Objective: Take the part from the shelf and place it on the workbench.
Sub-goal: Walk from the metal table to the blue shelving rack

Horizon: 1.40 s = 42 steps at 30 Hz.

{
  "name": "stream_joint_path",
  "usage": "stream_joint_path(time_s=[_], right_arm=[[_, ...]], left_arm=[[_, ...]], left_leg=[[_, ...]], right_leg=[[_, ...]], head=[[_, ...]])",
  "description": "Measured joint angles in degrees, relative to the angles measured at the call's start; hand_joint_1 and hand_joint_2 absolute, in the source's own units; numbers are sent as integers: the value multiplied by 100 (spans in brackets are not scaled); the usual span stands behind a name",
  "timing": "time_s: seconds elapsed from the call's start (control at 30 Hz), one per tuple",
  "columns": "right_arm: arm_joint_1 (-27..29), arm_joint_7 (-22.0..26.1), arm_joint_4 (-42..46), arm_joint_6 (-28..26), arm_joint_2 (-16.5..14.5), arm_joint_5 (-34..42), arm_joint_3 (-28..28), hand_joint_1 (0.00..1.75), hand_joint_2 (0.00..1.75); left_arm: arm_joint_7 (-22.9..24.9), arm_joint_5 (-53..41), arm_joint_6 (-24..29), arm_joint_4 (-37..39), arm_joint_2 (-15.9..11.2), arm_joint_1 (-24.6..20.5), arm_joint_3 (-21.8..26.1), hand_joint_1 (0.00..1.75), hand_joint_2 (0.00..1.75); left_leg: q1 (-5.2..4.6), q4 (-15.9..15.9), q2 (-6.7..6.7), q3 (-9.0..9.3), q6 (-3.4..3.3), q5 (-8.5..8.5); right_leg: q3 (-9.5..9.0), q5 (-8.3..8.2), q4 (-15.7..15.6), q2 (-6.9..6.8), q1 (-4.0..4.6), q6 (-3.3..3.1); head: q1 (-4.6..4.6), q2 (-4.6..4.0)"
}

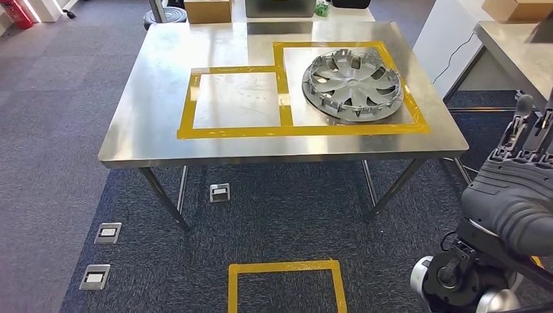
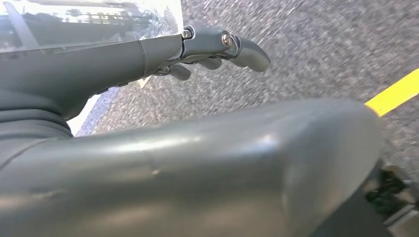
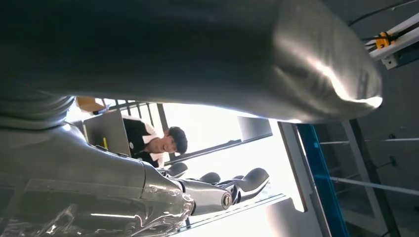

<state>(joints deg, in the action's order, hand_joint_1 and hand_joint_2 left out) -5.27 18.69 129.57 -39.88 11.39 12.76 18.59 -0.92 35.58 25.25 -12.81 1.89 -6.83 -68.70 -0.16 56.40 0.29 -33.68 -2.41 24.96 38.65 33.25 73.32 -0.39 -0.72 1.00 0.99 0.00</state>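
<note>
The part point(image 1: 352, 85), a silver wheel cover with curved spokes, lies flat on the workbench point(image 1: 156, 124) in the upper right of the head view. It sits inside the larger of two yellow tape rectangles point(image 1: 300, 130); its rim overlaps the tape line on the right side. The smaller rectangle, to its left, has only bare metal inside it.

We see the right hand point(image 1: 522, 140) at the right edge of the head view, raised beside the bench corner and well apart from the part. Its fingers point upward and are partly cut off by the frame. In the right wrist view the right hand's fingers point(image 3: 249, 180) lie loosely apart and curved, with nothing between them. A clear plastic wrap covers the wrist section in the lower left of that view, and the thick thumb blocks most of the top of the picture.

In the left wrist view the left hand point(image 2: 212, 47) shows in the upper middle, fingers slightly curled and holding nothing. The thumb hides most of the lower frame. The carpet behind is blurred, and a yellow tape strip point(image 2: 395, 91) crosses the right edge.

A yellow floor square point(image 1: 285, 287) marks the carpet at the bottom centre of the head view, with floor sockets point(image 1: 107, 233) to the lower left. A cardboard box point(image 1: 207, 10) stands at the top edge, cut off. A person point(image 3: 153, 140) appears behind a laptop point(image 3: 106, 131) in the right wrist view, against strong backlight.
</note>
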Motion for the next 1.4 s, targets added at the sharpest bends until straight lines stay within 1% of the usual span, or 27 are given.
stream_joint_path(time_s=[0.07, 0.13, 0.17, 0.23, 0.27, 0.33, 0.4, 0.43, 0.47, 0.5, 0.57, 0.63, 0.7, 0.77, 0.8, 0.9, 0.93, 0.97, 1.03, 1.07, 1.1, 1.17, 1.2, 1.27, 1.3, 1.33, 1.4], right_arm=[[-6, 0, 2, -1, 0, 0, -5, 0, 0], [-19, -1, 7, 1, 0, -10, -10, 0, 0], [-24, -5, 9, 1, 0, -21, -13, 0, 0], [-19, -25, 8, 2, -1, -42, -16, 0, 0], [-17, -36, 8, 2, -1, -47, -17, 0, 0], [-9, -47, 5, 2, -2, -44, -19, 0, 0], [-2, -46, 4, 2, -2, -38, -22, 0, 0], [4, -45, 4, 2, -2, -37, -23, 0, 0], [11, -45, 4, 2, -2, -37, -27, 0, 0], [19, -45, 5, 2, -2, -38, -33, 0, 0], [38, -46, 7, 2, -2, -44, -59, 0, 0], [64, -46, 11, 2, -2, -53, -99, 0, 0], [95, -45, 15, 1, -1, -56, -145, 0, 0], [140, -34, 16, 1, 0, -46, -201, 0, 0], [166, -27, 16, -1, 2, -40, -233, 0, 0], [232, -14, 15, -9, 7, -24, -334, 0, 0], [258, -10, 15, -11, 7, -21, -365, 0, 0], [287, -8, 15, -14, 7, -20, -393, 0, 0], [326, 1, 16, -15, 7, -17, -444, 0, 0], [334, 7, 17, -15, 7, -17, -466, 0, 0], [338, 13, 21, -14, 7, -17, -489, 0, 0], [357, 23, 38, -14, 7, -17, -536, 0, 0], [370, 26, 48, -14, 7, -17, -557, 0, 0], [398, 28, 56, -14, 6, -13, -586, 0, 0], [407, 28, 57, -14, 5, -6, -597, 0, 0], [417, 28, 57, -14, 4, 2, -605, 0, 0], [438, 28, 57, -14, 2, 17, -627, 0, 0]], left_arm=[[0, 4, 14, -1, 9, -1, 0, 0, 0], [-8, 6, 28, -2, 25, -1, 0, 0, 0], [-16, 8, 33, -2, 32, 0, 0, 0, 0], [-35, 15, 37, -2, 38, 6, 0, 0, 0], [-43, 19, 38, -1, 38, 12, 0, 0, 0], [-54, 29, 39, -1, 37, 32, 0, 0, 0], [-60, 36, 39, -1, 38, 41, 0, 0, 0], [-62, 38, 39, 0, 38, 41, 0, 0, 0], [-64, 43, 39, 0, 38, 39, 1, 0, 0], [-64, 49, 39, 0, 38, 39, 1, 0, 0], [-69, 61, 39, 0, 37, 35, 2, 0, 0], [-78, 73, 40, 0, 34, 20, 2, 0, 0], [-86, 86, 47, -1, 37, 6, 2, 0, 0], [-85, 96, 52, -1, 46, 13, 2, 0, 0], [-82, 98, 53, -1, 49, 16, 3, 0, 0], [-81, 102, 53, 0, 60, 16, 4, 0, 0], [-81, 103, 52, 0, 64, 17, 4, 0, 0], [-81, 105, 52, 0, 67, 18, 4, 0, 0], [-82, 110, 54, 0, 67, 18, 4, 0, 0], [-85, 112, 55, 0, 70, 17, 4, 0, 0], [-89, 113, 57, 0, 74, 17, 4, 0, 0], [-98, 114, 60, 0, 84, 17, 4, 0, 0], [-102, 117, 62, 0, 86, 18, 4, 0, 0], [-105, 130, 65, 1, 86, 24, 4, 0, 0], [-104, 137, 66, 1, 85, 30, 5, 0, 0], [-102, 143, 66, 2, 84, 38, 5, 0, 0], [-98, 148, 65, 2, 81, 51, 7, 0, 0]], left_leg=[[-6, 69, -2, -193, 25, -108], [-19, 128, -7, -315, 75, -210], [-20, 140, -9, -348, 108, -266], [-5, 136, -13, -388, 180, -362], [2, 168, -18, -418, 217, -304], [21, 512, -30, -531, 287, 154], [42, 1220, -31, -675, 342, 757], [50, 1548, -31, -702, 357, 892], [53, 1744, -31, -663, 364, 872], [55, 1764, -31, -537, 360, 735], [51, 1256, -35, -9, 314, 462], [28, 427, -41, 595, 248, 558], [-11, 14, -43, 792, 183, 680], [-7, -38, -22, 699, 103, 563], [3, -59, -8, 643, 62, 488], [6, -71, 19, 403, -12, 261], [1, -58, 22, 314, -19, 190], [-4, -36, 24, 220, -19, 122], [-8, 31, 26, 8, -4, 4], [-9, 73, 26, -92, 8, -47], [-19, 119, 23, -178, 26, -89], [-27, 177, 19, -279, 76, -180], [-24, 183, 18, -304, 109, -231], [-6, 172, 11, -336, 174, -315], [-1, 209, 5, -369, 210, -246], [5, 333, -1, -422, 246, -60], [27, 897, -5, -573, 315, 548]], right_leg=[[-563, -230, -644, -3, 10, -41], [-1131, -180, -1448, -6, 36, -106], [-1263, -130, -1664, -3, 52, -138], [-1220, -187, -1725, -1, 59, -217], [-1168, -244, -1728, -5, 50, -260], [-1024, -394, -1736, -20, 21, -337], [-835, -538, -1716, -21, 23, -361], [-729, -610, -1698, -20, 24, -358], [-617, -677, -1676, -20, 25, -350], [-505, -742, -1648, -20, 25, -339], [-307, -856, -1583, -18, 26, -310], [-196, -951, -1539, -20, 36, -260], [-172, -1058, -1558, -26, 30, -188], [-148, -1094, -1579, -13, 16, -112], [-110, -963, -1508, -1, 13, -82], [91, -82, -642, 15, 3, -23], [137, 96, -271, 15, 1, -11], [131, 114, -12, 16, 1, -5], [-122, -181, -43, 16, 2, -18], [-397, -319, -364, 15, 6, -41], [-724, -343, -816, 11, 17, -71], [-1198, -200, -1561, 6, 43, -131], [-1271, -138, -1719, 7, 59, -158], [-1205, -205, -1739, 3, 59, -221], [-1154, -265, -1737, -4, 47, -257], [-1090, -334, -1742, -12, 30, -290], [-927, -471, -1731, -20, 17, -328]], head=[[24, 0], [40, 0], [44, 0], [44, 0], [44, 0], [8, 0], [-56, 0], [-80, 0], [-98, 0], [-111, 0], [-127, 0], [-128, 0], [-127, 0], [-132, 0], [-122, 0], [-51, 0], [-34, 0], [-23, 0], [2, 0], [13, 0], [25, 0], [34, 0], [39, 0], [46, 0], [47, 0], [30, 0], [-26, 0]])
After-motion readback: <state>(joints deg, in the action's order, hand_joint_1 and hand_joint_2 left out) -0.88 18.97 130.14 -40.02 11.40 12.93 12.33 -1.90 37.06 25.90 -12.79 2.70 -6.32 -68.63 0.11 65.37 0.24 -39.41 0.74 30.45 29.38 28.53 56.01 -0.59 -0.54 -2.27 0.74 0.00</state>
